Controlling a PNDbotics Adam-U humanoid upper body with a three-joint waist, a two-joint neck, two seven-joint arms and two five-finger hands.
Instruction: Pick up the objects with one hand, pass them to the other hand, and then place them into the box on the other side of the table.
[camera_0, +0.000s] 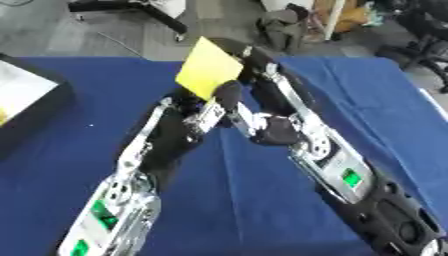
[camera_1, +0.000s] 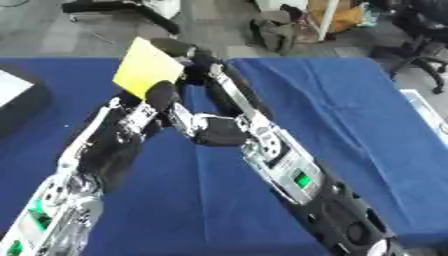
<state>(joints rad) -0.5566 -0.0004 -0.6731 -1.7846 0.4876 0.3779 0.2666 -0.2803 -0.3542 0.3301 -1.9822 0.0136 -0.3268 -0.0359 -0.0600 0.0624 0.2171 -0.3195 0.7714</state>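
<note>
Yellow card (camera_0: 208, 68) sits pinched in your right robot hand (camera_0: 249, 59), above your left robot hand (camera_0: 188, 112), whose finger state I cannot tell.

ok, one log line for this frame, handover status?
phase: handover mid-air | object: yellow card | right hand: on the card | left hand: at its lower edge | box: left, not reached

Black-and-silver arms (camera_0: 328, 155), green markings (camera_0: 352, 178)
</note>
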